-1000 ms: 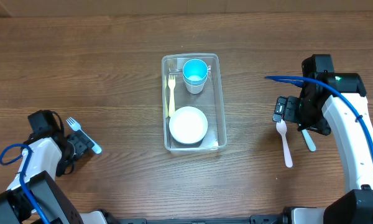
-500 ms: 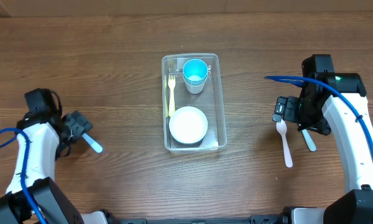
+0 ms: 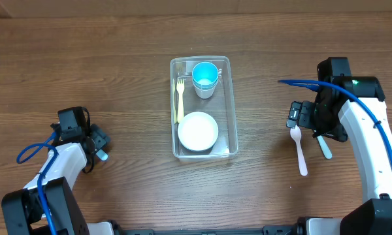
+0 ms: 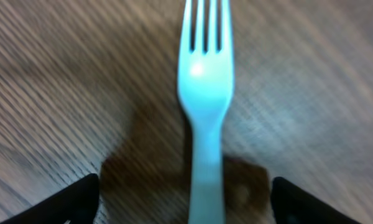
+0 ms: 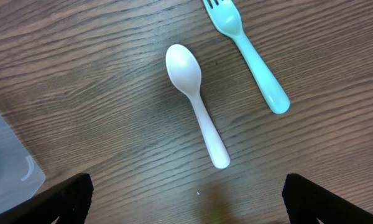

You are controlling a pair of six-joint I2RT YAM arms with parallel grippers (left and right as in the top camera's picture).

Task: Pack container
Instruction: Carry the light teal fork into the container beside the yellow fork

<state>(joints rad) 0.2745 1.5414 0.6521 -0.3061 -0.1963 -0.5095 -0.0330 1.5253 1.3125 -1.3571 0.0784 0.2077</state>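
The clear container (image 3: pixel 232 98) stands mid-table and holds a blue cup (image 3: pixel 205 77), a yellow fork (image 3: pixel 179 98) and a white bowl (image 3: pixel 197 132). My left gripper (image 3: pixel 97 147) hangs open over a light blue fork (image 4: pixel 205 81). The fork's handle runs between the two fingers without touching either, as the left wrist view shows (image 4: pixel 186 208). In the overhead view only the handle's end (image 3: pixel 102 156) shows. My right gripper (image 3: pixel 311 123) is open above a white spoon (image 5: pixel 196 102) and a teal fork (image 5: pixel 252 56), nothing between its fingers (image 5: pixel 189 205).
The white spoon (image 3: pixel 299 150) and teal fork (image 3: pixel 324 147) lie side by side right of the container. A corner of the container (image 5: pixel 6 155) shows at the right wrist view's left edge. The wooden table (image 3: pixel 117 65) carries nothing else.
My left arm has swung and shifted right, bringing its gripper over the light blue fork and covering most of it. The fork has not moved. The right arm is still.
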